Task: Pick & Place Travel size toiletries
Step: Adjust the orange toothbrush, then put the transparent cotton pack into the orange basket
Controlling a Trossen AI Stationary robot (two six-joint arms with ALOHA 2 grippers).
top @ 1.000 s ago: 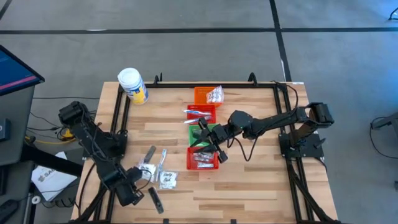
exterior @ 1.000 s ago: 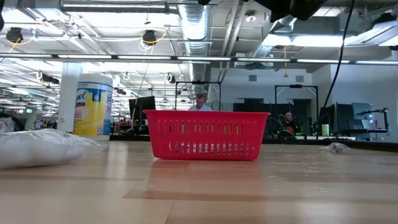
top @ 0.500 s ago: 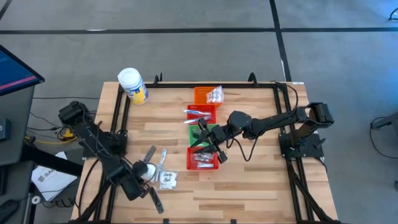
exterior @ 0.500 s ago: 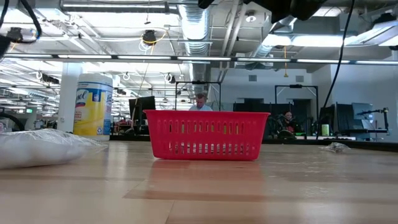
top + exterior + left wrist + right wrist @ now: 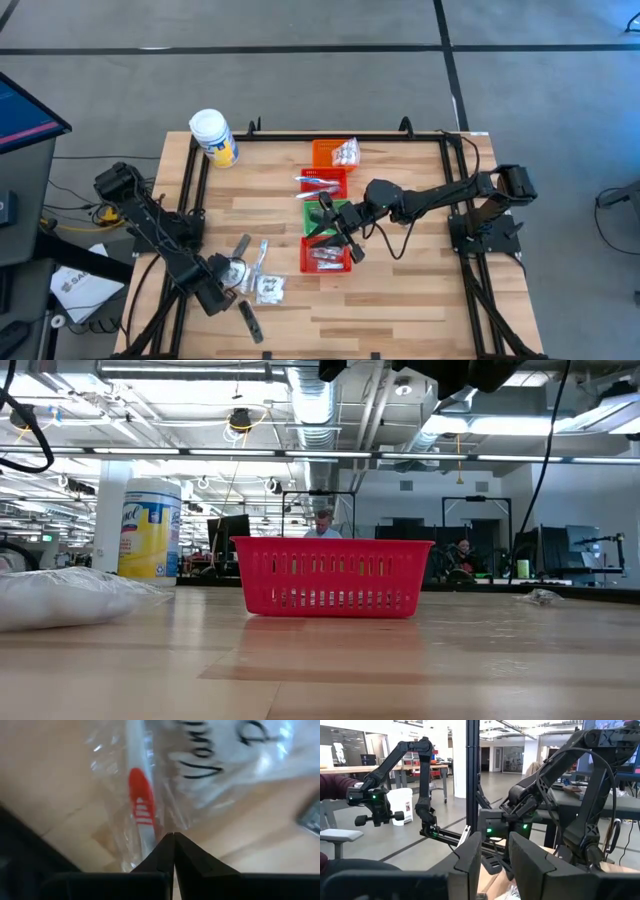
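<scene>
The loose toiletries (image 5: 255, 272) lie on the table's near left part: clear sachets, a wrapped toothbrush and dark strips. My left gripper (image 5: 233, 270) is shut at the pile's left side. In the left wrist view its shut tips (image 5: 173, 838) stand at the clear wrapper of a red and white toothbrush (image 5: 141, 810), next to a sachet with dark print (image 5: 225, 750). My right gripper (image 5: 335, 228) hovers open over the green basket (image 5: 322, 212) and the near red basket (image 5: 325, 255); its wrist view (image 5: 495, 851) shows a gap between the fingers. My left gripper's shut tips stand at the edge of the toothbrush's clear wrapper (image 5: 162, 822). I cannot tell whether they touch it or pinch it. The toothbrush lies flat on the table.
A row of baskets runs down the middle: orange (image 5: 328, 152) with sachets, red (image 5: 323, 182) with toothbrushes, green, then red (image 5: 332, 576). A white jar with a yellow label (image 5: 213, 137) stands at the far left. A dark strip (image 5: 248, 318) lies near the front edge.
My left gripper has moved slightly toward the far edge, staying at the left side of the pile of toiletries. The pile has kept its place.
</scene>
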